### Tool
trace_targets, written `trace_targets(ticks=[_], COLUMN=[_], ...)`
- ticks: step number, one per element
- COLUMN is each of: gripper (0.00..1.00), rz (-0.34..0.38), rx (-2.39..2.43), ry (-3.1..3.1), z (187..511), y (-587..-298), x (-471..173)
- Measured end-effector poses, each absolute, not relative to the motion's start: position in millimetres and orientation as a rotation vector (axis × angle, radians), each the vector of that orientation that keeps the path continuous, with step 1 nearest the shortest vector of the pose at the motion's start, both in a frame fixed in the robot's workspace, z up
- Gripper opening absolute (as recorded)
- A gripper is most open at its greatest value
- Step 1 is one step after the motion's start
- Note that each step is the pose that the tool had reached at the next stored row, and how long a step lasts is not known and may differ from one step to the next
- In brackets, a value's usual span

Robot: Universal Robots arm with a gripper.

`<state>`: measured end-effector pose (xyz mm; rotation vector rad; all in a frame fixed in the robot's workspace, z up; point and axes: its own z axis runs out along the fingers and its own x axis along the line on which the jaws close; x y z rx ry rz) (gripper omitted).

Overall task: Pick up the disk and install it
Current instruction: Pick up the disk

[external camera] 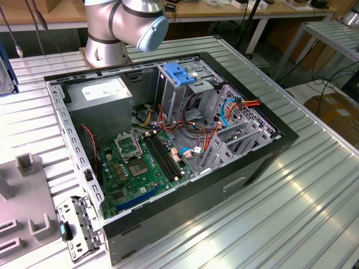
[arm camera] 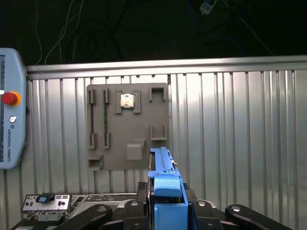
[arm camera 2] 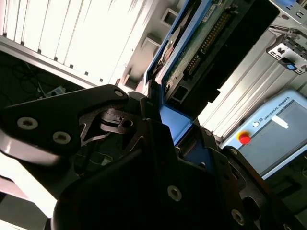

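My gripper (arm camera: 168,191) is clenched on the disk (arm camera: 162,165), with its blue side rail (arm camera: 168,184) showing edge-on in the first wrist view. The disk is held apart from the grey fixture plate (arm camera: 127,127). Its long axis runs straight out from my gripper toward that plate's near edge.

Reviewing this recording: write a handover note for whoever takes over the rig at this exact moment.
Pincer: shut on the dark rectangular hard disk with blue plastic side rails, held edge-on, clear of the grey plastic fixture plate.
Done: disk picked up.
Left: installation; the disk is not yet in the open black computer case.
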<state>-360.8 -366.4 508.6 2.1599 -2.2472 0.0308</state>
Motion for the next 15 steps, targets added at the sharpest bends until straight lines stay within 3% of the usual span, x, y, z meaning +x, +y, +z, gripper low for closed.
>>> trace_targets(ticks=[15], gripper=[0.37], rz=[0.031], rx=[2.160], ry=[-2.247], z=[509], y=[-367], x=[-348])
